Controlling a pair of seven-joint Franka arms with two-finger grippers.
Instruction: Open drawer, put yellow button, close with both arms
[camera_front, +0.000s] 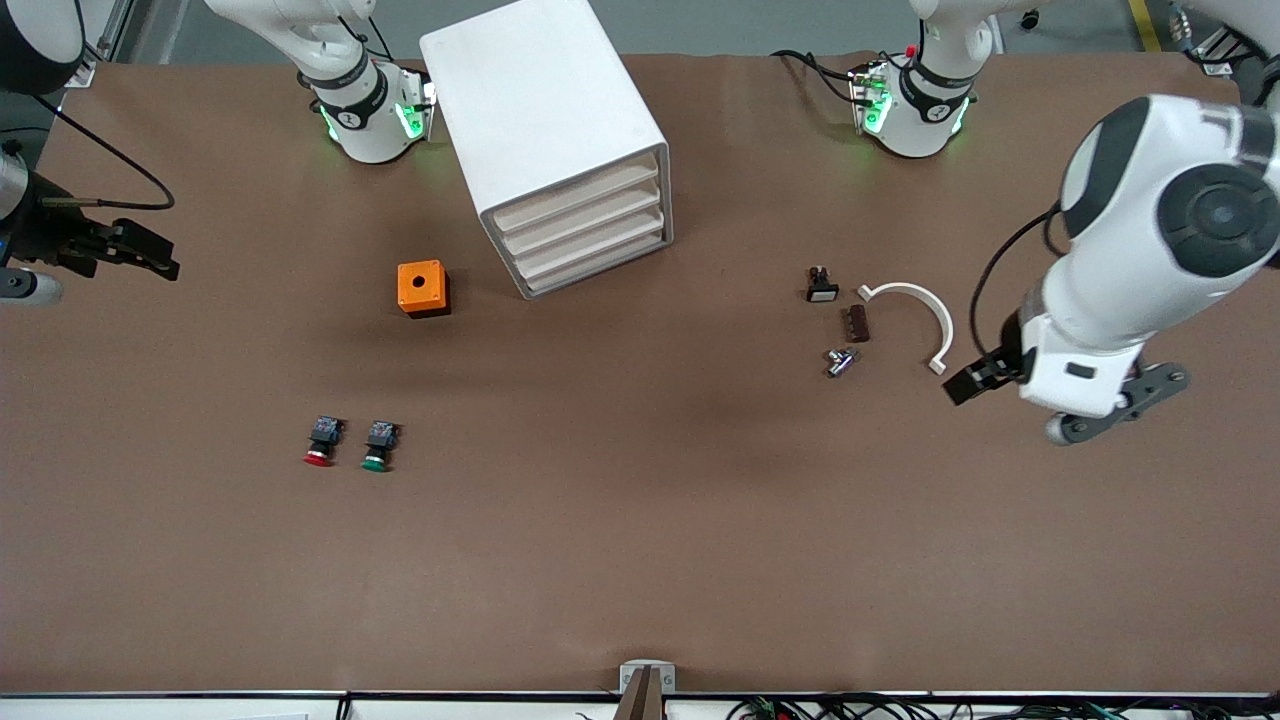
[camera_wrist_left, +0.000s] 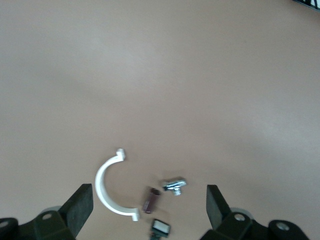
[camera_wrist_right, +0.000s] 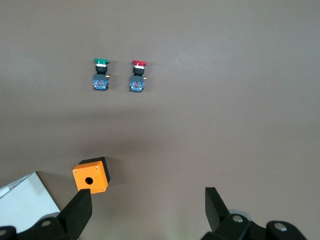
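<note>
Right claw (camera_wrist_right: 145, 212) spread wide over red button (camera_wrist_right: 138, 75), green button (camera_wrist_right: 100, 74); left claw (camera_wrist_left: 149, 206) wide over white clip (camera_wrist_left: 107, 187); front view alone shows the drawer (camera_front: 572, 193), shut.

Large white boxy cabinet (camera_wrist_right: 22, 200) cut off at the right wrist view's edge, right tool (camera_front: 150, 258) partly out of the front view, yellow-capped push button nowhere visible

Left gripper (camera_wrist_left: 149, 206) fingers spread wide over brown table (camera_wrist_left: 190, 85). Between jaws: white curved clip (camera_wrist_left: 106, 187), brown block (camera_wrist_left: 151, 200), small metal fitting (camera_wrist_left: 174, 185), white-faced black part (camera_wrist_left: 160, 228).
</note>
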